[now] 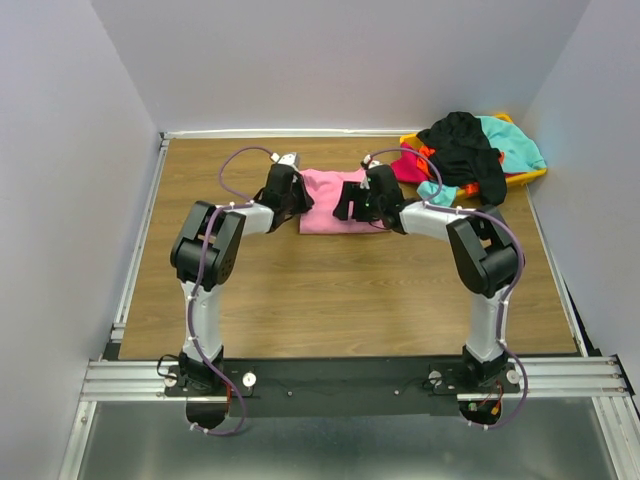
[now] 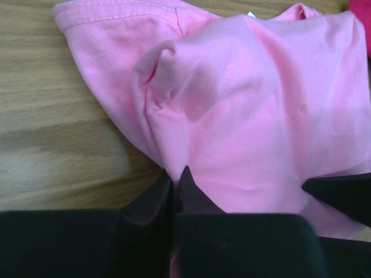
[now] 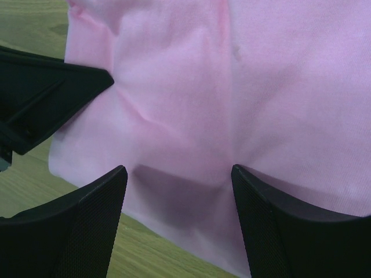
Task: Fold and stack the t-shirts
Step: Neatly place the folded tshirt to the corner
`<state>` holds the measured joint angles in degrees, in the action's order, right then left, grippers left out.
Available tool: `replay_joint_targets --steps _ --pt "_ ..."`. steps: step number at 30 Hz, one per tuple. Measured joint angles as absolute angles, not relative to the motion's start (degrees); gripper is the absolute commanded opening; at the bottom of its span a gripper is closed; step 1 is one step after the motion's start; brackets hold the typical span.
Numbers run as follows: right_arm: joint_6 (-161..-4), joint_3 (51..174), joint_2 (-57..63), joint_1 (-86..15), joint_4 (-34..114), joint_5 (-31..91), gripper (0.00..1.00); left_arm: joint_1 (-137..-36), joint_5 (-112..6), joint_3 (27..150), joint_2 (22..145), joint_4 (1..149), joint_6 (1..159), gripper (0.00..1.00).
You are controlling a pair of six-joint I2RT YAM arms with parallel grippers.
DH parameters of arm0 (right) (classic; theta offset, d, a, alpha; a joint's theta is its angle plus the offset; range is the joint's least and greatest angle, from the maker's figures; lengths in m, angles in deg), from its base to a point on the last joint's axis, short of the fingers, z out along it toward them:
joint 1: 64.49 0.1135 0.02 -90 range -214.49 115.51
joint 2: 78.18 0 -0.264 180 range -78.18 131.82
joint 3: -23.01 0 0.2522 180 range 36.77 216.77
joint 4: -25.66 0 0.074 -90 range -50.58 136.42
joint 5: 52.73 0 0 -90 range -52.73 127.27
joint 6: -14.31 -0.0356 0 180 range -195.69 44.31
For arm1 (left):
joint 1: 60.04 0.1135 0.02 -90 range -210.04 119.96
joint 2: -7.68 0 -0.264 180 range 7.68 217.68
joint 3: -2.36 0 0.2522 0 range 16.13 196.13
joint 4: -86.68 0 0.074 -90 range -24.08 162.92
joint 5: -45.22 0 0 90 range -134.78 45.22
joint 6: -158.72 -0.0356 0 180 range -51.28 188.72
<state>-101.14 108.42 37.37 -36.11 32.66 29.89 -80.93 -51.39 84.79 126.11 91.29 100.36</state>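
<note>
A yellow bin (image 1: 527,177) sits at the wooden table's (image 1: 330,290) far right corner.

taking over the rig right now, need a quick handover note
Left pincer: shut on the pink t-shirt, pinching its left edge.
Right pincer: open over the shirt's right part, gripping nothing.
The pink t-shirt lies bunched at the middle back of the table, fold unfinished.
Black t-shirt, teal t-shirt and orange-red cloth are heaped on the yellow bin, back right.
Done: no stack yet.
Left: finish this fold, then fold and stack the others.
</note>
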Motion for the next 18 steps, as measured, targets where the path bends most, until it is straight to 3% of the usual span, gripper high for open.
replay_joint_targets --steps 18 --pt "-98.52 102.92 22.81 -38.86 34.67 31.79 0.85 -81.17 -42.78 93.6 124.38 76.58 83.79 0.0"
